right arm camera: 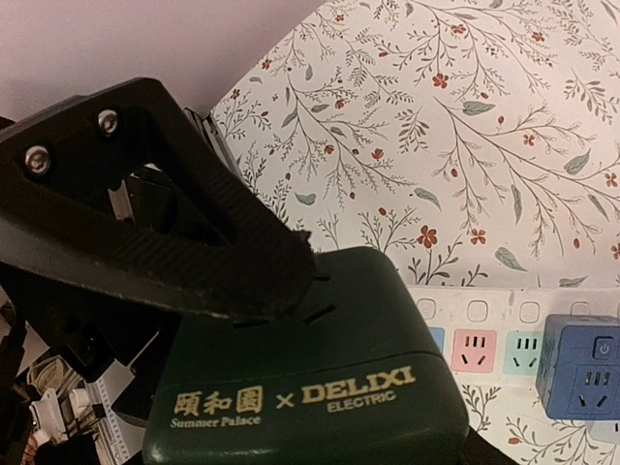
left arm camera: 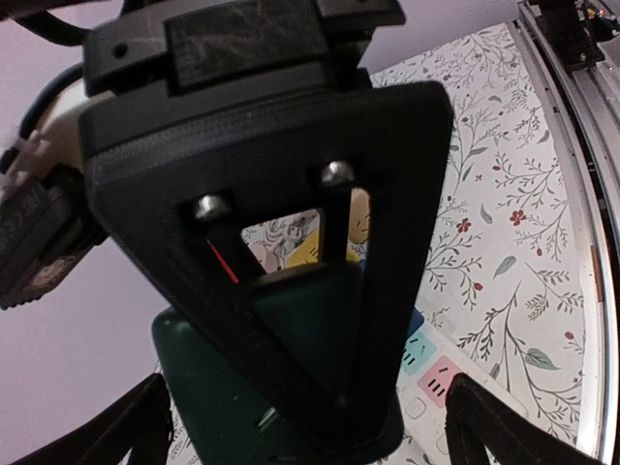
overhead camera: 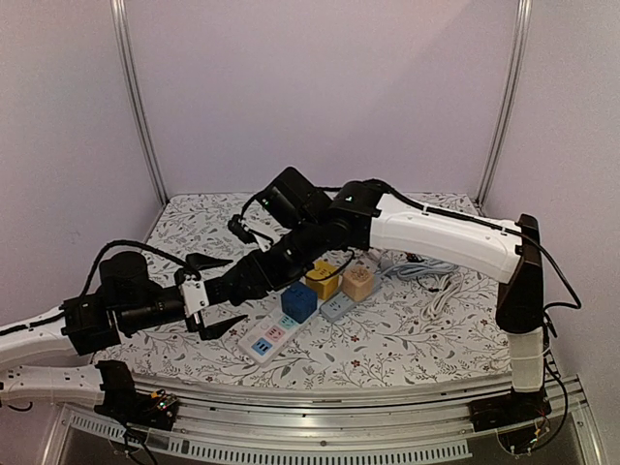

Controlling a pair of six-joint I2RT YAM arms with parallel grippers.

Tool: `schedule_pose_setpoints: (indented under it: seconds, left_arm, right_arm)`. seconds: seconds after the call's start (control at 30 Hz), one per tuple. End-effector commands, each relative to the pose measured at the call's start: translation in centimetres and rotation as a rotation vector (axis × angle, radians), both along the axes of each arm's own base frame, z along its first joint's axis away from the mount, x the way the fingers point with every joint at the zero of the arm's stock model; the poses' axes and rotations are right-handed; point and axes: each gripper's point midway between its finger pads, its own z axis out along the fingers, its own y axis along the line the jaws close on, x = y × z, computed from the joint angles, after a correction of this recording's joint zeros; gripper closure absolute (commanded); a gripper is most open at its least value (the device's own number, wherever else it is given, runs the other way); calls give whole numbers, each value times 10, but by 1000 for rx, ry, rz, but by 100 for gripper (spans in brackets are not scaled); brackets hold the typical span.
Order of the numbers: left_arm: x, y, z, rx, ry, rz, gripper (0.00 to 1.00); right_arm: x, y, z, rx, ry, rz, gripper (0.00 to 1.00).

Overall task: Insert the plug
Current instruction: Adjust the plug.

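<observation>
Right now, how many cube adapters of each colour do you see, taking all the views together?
blue cube: 1
yellow cube: 1
peach cube: 1
dark green cube: 1
Total: 4

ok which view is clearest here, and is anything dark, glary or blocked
top external: even soft light, power strip sharp, no glare; left wrist: the right jaws sit close to the lens, dark, hiding most of the scene; right wrist: gold lettering on the green adapter crisp, the cloth bows at its far edge.
</observation>
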Motion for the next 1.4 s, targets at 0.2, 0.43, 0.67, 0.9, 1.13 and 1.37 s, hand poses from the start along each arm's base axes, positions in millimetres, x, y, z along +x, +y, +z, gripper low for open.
schedule_pose_setpoints:
  seconds: [0.2, 0.43, 0.67, 0.9, 1.13, 1.37]
  left_arm:
    - [0, -13, 32, -89, -23, -17, 39]
    - [2, -12, 39, -90, -64, -14, 100]
    - [2, -11, 54, -156, -63, -1, 100]
    - [1, -9, 61, -236, 21, 19, 100]
    - [0, -8, 70, -282, 39, 24, 100]
    - [3, -4, 70, -280, 26, 51, 100]
  right_arm:
    - [-7, 6, 32, 117, 1, 29, 100]
    - [-11, 9, 40, 175, 7, 48, 100]
    - [-4, 8, 50, 238, -53, 16, 2]
    - [15, -1, 84, 471, -166, -120, 1]
    - [16, 0, 92, 572, -176, -140, 1]
    - [22, 1, 72, 537, -159, -178, 12]
